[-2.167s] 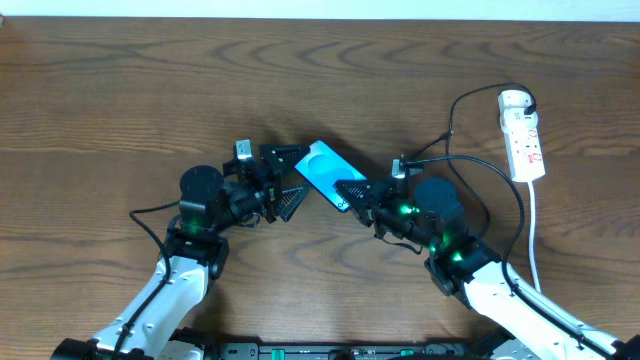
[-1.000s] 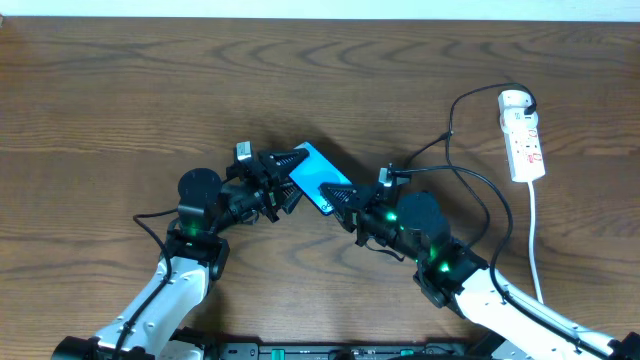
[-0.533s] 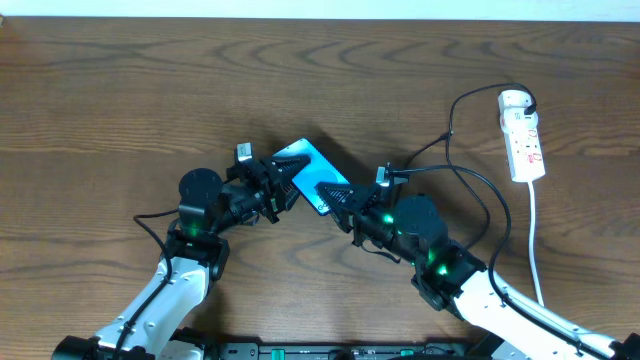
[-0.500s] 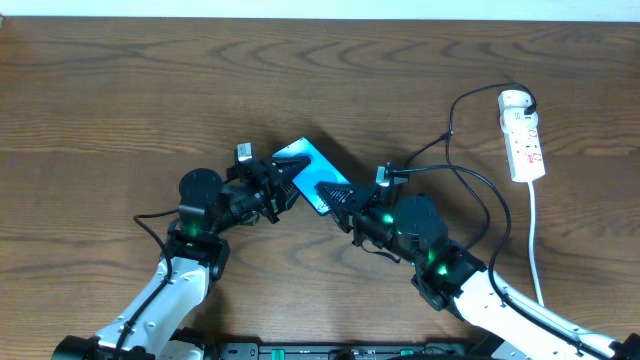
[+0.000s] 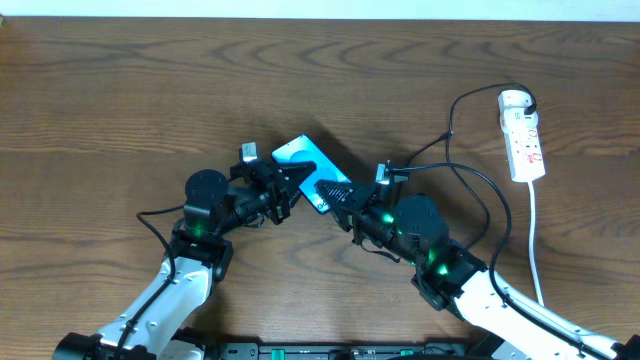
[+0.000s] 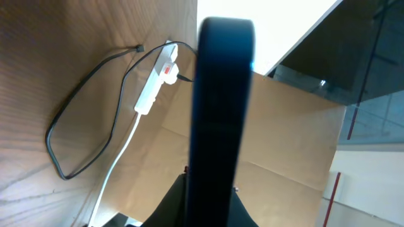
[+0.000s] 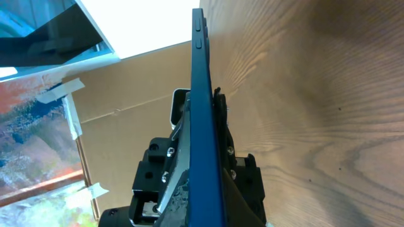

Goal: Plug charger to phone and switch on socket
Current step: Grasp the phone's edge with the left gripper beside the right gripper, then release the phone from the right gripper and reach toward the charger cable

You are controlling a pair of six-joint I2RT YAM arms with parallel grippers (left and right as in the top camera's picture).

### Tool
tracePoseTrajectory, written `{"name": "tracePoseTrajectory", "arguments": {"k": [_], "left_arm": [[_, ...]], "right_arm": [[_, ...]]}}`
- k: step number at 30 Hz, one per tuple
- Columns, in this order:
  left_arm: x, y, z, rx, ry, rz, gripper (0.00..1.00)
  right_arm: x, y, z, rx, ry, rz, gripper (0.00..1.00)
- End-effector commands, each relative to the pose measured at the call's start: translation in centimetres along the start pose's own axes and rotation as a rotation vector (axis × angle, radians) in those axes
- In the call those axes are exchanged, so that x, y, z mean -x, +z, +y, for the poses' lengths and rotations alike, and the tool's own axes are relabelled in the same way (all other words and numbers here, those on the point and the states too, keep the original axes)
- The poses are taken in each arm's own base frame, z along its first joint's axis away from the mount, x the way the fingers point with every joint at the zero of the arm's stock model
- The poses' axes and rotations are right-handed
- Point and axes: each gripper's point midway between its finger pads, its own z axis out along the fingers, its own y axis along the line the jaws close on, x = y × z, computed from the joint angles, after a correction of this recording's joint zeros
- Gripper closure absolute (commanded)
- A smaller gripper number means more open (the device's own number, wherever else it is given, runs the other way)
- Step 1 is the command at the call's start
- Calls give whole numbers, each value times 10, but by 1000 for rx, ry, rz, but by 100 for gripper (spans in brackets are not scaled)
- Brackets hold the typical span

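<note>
The phone, blue screen up, is held well above the table between both grippers. My left gripper is shut on its left edge, and in the left wrist view the phone is a dark upright bar clamped in the gripper. My right gripper is shut on the other end; its wrist view has the phone edge-on in the gripper. The white socket lies at the far right. The charger loops from it, its plug tip free on the table.
The socket's white cord runs down the right side toward the table's front. A black cable curves beside my right arm. Cardboard panels stand beyond the table edge.
My left gripper has closed on the phone. The right arm has carried the phone a little to the left, and the phone has turned slightly.
</note>
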Motion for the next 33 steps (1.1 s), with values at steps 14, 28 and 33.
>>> {"name": "tracePoseTrajectory", "arguments": {"k": [14,28,33], "left_arm": [[29,-11,25,120,76,-106,92],[41,-24,60,255,78,-137,93],[40,-24,60,257,110,-126,93]], "right_arm": [[-17,-1,-38,-136,-197,81,67],[34,-5,-40,-223,-930,-112,46],[59,-12,-41,-280,-946,-169,44]]}}
